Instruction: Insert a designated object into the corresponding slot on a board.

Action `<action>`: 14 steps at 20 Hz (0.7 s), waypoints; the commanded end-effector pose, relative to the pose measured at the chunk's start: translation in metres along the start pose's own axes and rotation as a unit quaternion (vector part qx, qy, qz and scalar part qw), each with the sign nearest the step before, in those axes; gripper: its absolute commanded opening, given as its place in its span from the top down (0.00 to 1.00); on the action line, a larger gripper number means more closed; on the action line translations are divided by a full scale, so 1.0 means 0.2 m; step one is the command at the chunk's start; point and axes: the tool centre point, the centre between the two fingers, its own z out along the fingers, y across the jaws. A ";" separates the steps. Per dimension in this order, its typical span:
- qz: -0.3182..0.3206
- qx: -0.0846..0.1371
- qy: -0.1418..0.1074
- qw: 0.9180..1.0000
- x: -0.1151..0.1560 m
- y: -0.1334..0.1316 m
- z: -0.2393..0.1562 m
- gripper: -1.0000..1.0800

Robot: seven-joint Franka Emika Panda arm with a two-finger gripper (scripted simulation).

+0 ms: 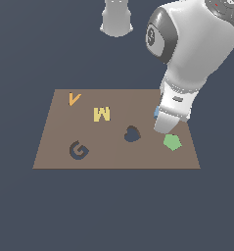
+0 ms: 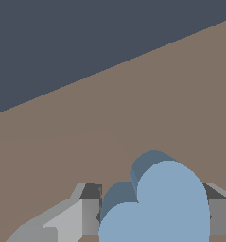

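Bracketing the blue heart [image 2: 157,208] near the board's [image 1: 113,157] far right corner, the jaws apparently grip it; next, carry it to the heart slot [image 1: 132,134].

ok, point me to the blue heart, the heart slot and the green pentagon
blue heart [image 2: 157,208]: wrist view, on its flat top face, between the fingers.
heart slot [image 1: 132,134]: exterior view, middle of the dark cutout in the board.
green pentagon [image 1: 172,141]: exterior view, centre of its top face, beside the gripper.
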 end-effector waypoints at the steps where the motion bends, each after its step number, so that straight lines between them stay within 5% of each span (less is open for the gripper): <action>1: -0.001 0.000 0.000 1.000 0.00 0.00 0.00 1.00; 14: -0.079 0.000 0.000 0.997 -0.06 -0.01 0.00 1.00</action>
